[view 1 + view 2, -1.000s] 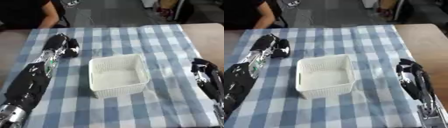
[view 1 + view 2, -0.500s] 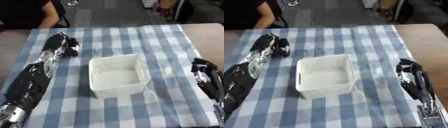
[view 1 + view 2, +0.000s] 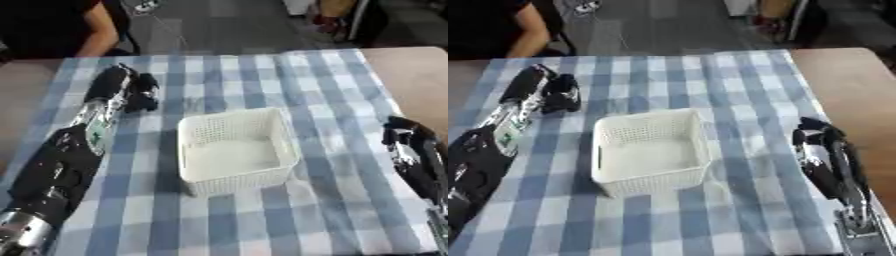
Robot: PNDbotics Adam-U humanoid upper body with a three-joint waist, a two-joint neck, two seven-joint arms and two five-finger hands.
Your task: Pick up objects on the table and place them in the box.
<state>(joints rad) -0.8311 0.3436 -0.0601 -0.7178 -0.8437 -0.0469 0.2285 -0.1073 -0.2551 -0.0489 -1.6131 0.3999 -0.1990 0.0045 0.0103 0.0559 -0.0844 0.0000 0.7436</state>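
Note:
A white perforated box (image 3: 234, 149) stands in the middle of the blue checked tablecloth, with nothing visible inside it. My left arm stretches to the far left of the cloth. There my left hand (image 3: 118, 82) hovers with its fingers curled round a small dark object (image 3: 143, 96), which I cannot make out further. It is a little above the cloth, to the upper left of the box and apart from it. My right hand (image 3: 822, 141) shows at the right edge, open with fingers pointing up the table, and holds nothing.
The brown table (image 3: 411, 70) shows bare beyond the cloth's right edge. A person in dark clothes sits at the far left edge, touching nothing. Checked cloth (image 3: 332, 90) lies between the box and my right hand.

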